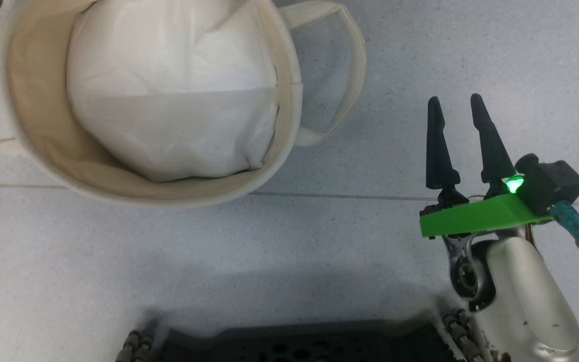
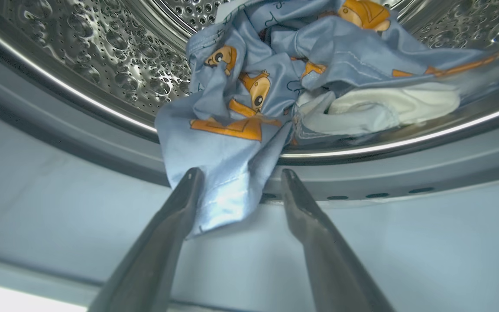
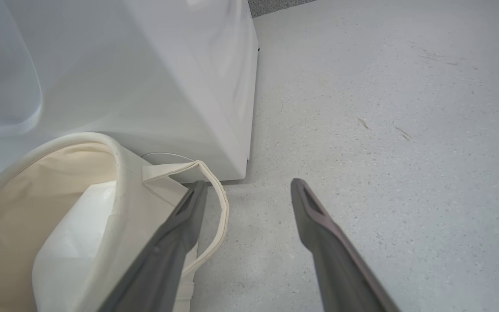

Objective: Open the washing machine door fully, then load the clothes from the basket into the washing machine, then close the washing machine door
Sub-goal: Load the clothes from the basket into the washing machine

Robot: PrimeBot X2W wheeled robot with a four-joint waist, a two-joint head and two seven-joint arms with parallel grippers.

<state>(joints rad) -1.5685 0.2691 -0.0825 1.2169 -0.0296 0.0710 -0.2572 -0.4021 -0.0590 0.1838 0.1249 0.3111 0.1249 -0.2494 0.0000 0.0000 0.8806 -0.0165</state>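
At lower centre of the left wrist view, a flap of clothes [image 2: 232,143] hangs between the spread left end effector's [image 2: 240,172] tips.

1. One basket [image 1: 33,110].
2. One white sheet [image 1: 169,90].
3. One washing machine [image 3: 167,78].
4. Two grippers, the left gripper [image 2: 241,173] and the right gripper [image 1: 455,100], each with two fingers [image 1: 490,146].
5. One cream cloth [image 2: 405,104]; the number of blue bear-print clothes [image 2: 232,99] I cannot tell.

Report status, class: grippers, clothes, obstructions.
Both open: left gripper at steel drum mouth, right gripper beside cream canvas basket. Blue bear-print clothes inside, one flap draped over grey gasket. Flap may block closing.
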